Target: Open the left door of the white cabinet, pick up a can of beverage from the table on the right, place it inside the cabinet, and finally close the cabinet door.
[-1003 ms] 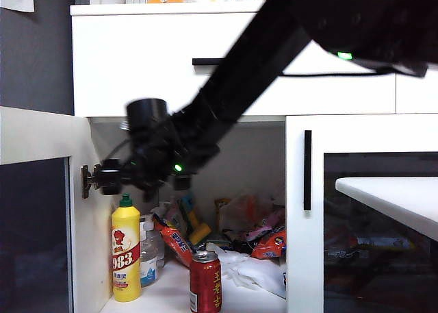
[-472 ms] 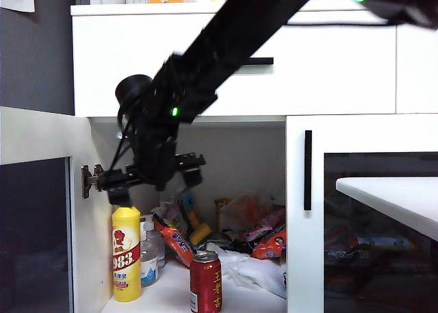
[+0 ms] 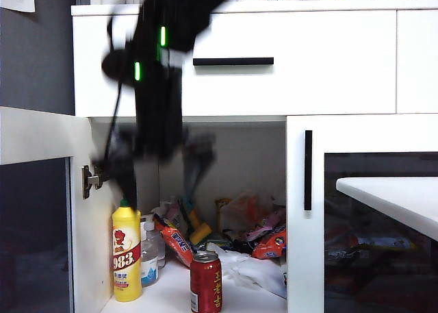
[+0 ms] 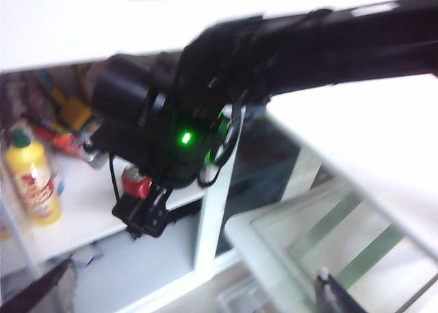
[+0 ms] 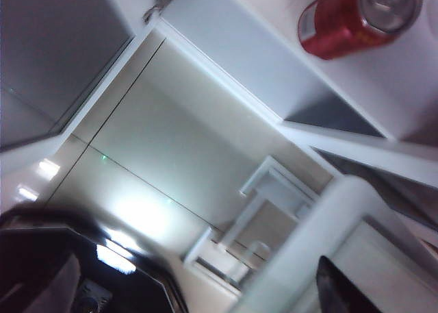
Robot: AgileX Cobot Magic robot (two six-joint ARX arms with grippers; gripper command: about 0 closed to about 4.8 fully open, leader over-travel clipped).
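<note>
Since a second ago the right arm has swung upward across the cabinet front: its wrist then sat level before the dark opening, and now the arm stands nearly upright at the upper left of the exterior view. The right claw (image 3: 161,166) hangs blurred below it, its fingers spread and empty, in front of the open compartment and above the yellow bottle (image 3: 126,251).

The can (image 3: 205,282) already stands upright on the cabinet floor near the front edge, just right of the yellow bottle; the right wrist view looks down on it (image 5: 359,17), well clear of the claw. Behind it lie snack packets (image 3: 253,241) and a small clear bottle.

The left claw itself barely shows in its own wrist view, so whether it is spread cannot be read there; going by the record, it is released and holds nothing.

The left door (image 3: 34,210) stands swung wide open at the left edge of the exterior view, its hinge bare. The white cabinet (image 3: 328,87) fills the frame, and the bench (image 3: 397,193) juts in at the right.

By the look of things, placing is done and the arm is pulling away. What remains is closing the door: a claw must get outside the open panel and push it round until it shuts flush, without clipping the can.
</note>
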